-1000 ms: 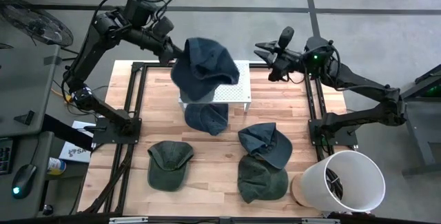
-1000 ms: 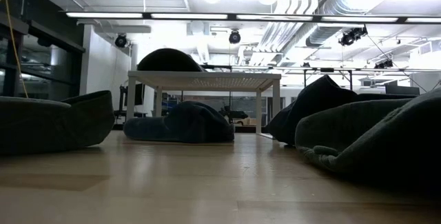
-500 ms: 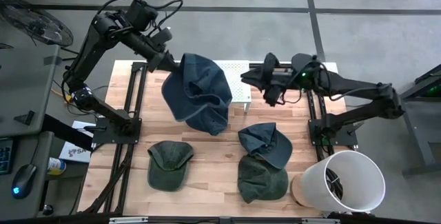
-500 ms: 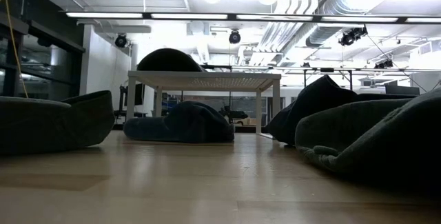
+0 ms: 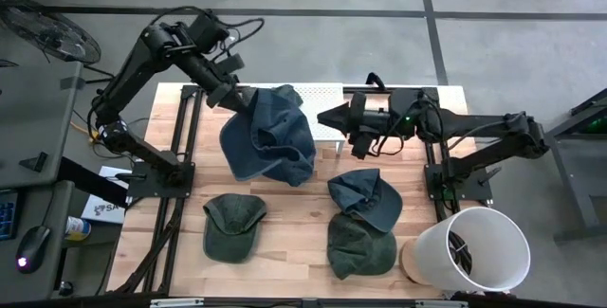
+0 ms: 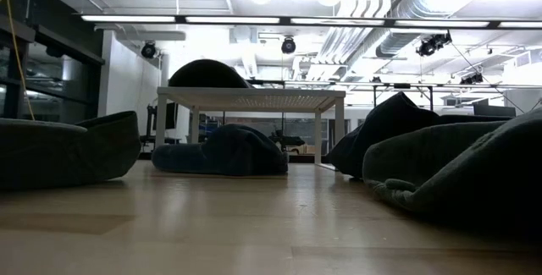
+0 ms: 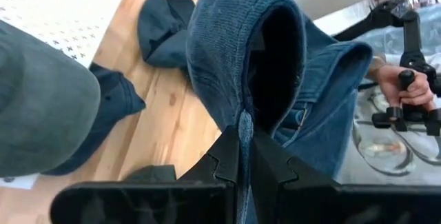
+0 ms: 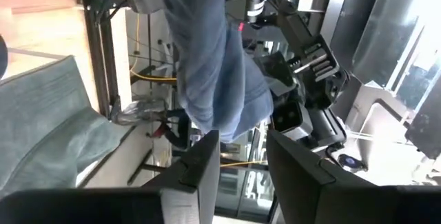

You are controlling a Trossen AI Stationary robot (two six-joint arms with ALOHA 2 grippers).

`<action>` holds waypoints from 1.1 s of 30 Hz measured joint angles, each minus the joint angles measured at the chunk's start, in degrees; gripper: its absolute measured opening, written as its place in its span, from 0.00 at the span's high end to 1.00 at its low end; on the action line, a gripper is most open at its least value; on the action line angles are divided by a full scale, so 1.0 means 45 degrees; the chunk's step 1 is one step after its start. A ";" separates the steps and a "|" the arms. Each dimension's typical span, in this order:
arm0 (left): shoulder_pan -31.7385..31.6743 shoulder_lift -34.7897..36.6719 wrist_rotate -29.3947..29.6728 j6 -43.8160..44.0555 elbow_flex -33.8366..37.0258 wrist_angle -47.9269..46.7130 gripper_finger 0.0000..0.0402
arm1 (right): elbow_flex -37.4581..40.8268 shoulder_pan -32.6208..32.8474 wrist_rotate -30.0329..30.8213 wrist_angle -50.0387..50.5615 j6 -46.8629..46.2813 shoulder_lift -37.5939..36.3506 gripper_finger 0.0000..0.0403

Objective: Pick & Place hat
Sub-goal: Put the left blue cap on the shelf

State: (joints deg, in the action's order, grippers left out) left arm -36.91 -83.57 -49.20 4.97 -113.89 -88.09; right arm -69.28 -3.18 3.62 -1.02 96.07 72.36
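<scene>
Since the earlier frame the left gripper (image 5: 245,107) has carried the blue denim hat (image 5: 268,135) toward 7 o'clock, off the white perforated rack (image 5: 322,99); fingers (image 7: 224,158) pinch its seam so it hangs clear above the surface (image 5: 294,223). The right gripper (image 5: 327,118), fingers parted and empty, approaches from 3 o'clock.

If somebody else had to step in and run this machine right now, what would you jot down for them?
Left gripper: shut on the blue hat, holding it in the air over the table's back half, beside the small white stand.
Right gripper: open, empty, held above the stand, pointing toward the lifted hat.
On the table: a green hat front left; a blue hat and another green hat front right. A further dark hat sits on the stand. White bin at the front right corner.
Done: one hat picked up.
Left: setting it down; where is not clear from here.
</scene>
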 joint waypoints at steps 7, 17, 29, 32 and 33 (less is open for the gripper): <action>0.0501 -0.0005 -0.0015 -0.0008 0.0443 0.0273 0.97 | 0.0000 0.0214 -0.0063 0.0469 -0.0041 0.0028 0.72; 0.0487 -0.0005 -0.0008 0.0282 0.0443 0.0511 0.97 | 0.0005 0.0389 -0.0514 0.1122 -0.1890 0.0033 0.72; 0.0487 -0.0005 -0.0231 0.0340 0.0443 0.0702 0.97 | 0.0000 0.0358 -0.0897 0.1158 -0.2686 0.0380 0.72; 0.0484 -0.0005 -0.0289 0.0340 0.0443 0.0698 0.97 | 0.0000 0.0306 -0.0892 0.0780 -0.2682 0.0627 0.72; 0.0487 -0.0005 -0.0299 0.0340 0.0443 0.0707 0.97 | 0.0000 0.0306 -0.0858 0.0617 -0.2619 0.0737 0.72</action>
State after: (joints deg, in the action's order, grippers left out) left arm -34.72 -83.59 -50.54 6.50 -111.90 -84.90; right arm -69.28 -1.80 -0.25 1.76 84.29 75.68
